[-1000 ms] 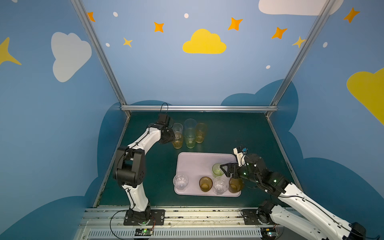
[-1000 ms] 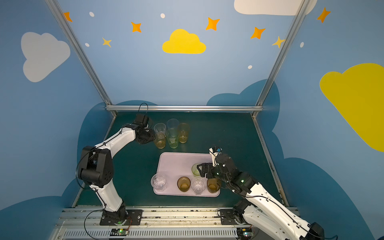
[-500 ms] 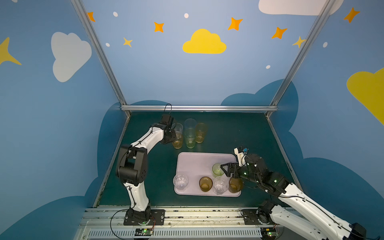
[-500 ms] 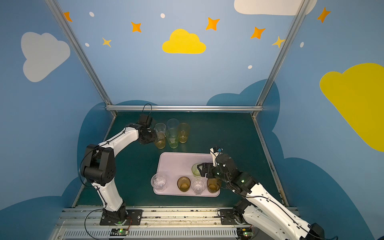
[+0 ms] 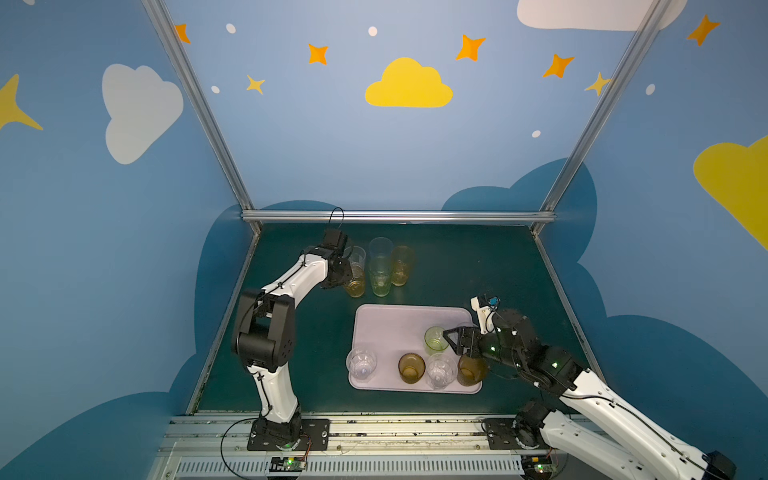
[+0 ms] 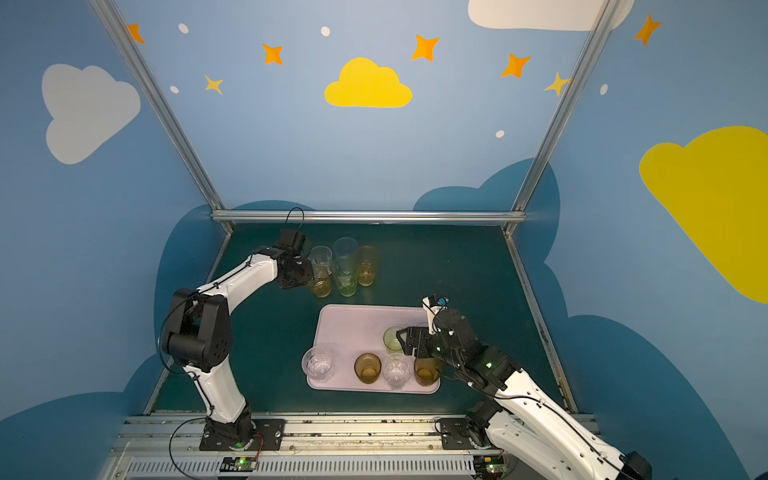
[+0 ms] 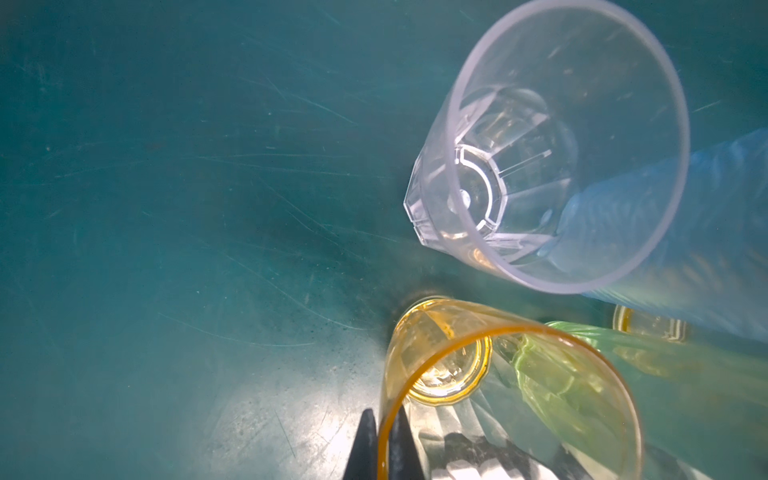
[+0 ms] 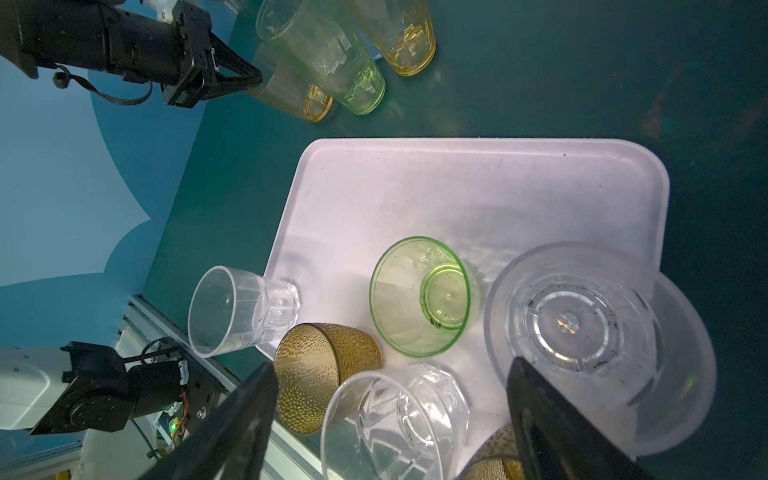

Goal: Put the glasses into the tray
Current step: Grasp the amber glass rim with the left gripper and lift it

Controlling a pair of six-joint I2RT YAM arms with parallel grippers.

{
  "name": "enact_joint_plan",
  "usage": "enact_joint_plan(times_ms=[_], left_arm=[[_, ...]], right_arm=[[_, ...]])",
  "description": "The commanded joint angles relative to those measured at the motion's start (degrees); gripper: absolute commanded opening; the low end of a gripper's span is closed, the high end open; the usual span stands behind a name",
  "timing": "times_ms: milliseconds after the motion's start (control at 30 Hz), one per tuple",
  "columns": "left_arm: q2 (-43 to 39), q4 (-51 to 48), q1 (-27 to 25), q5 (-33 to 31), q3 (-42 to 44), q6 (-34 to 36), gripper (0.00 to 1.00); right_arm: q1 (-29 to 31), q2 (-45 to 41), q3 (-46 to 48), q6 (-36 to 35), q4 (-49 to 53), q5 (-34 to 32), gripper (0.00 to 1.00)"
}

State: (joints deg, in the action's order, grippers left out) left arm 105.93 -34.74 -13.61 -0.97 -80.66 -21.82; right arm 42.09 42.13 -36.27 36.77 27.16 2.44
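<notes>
The left gripper [image 7: 382,451] is pinched tight on the rim of an amber glass [image 7: 457,374], one finger inside and one outside. This glass is in a bunch of five at the back of the table [image 5: 478,266], just beside a tall green glass [image 5: 381,279] and a clear glass [image 7: 540,166]. The tray [image 5: 395,324] sits near the bunch. Its back half is bare. Glasses line its front edge, and the corner glass [image 5: 362,365] hangs over the front left rim. The right gripper [image 5: 455,338] is wide apart and holds nothing. It is low over the tray's right side, beside a short green glass [image 5: 434,337]. The right of the table is open.
</notes>
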Motion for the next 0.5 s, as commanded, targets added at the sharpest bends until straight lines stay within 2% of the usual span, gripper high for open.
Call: enact_joint_plan(times_ms=[0, 467], left_arm=[[-3.9, -1.21, -0.55, -0.54, 0.71, -0.15, 0.04], [-14.42, -2.52, -4.91, -1.13, 5.91, -1.26, 0.04]], right_arm=[[-0.27, -1.32, 0.0, -0.28, 1.08, -0.5, 0.86], [-0.52, -5.01, -3.11, -1.35, 8.94, -0.01, 0.86]])
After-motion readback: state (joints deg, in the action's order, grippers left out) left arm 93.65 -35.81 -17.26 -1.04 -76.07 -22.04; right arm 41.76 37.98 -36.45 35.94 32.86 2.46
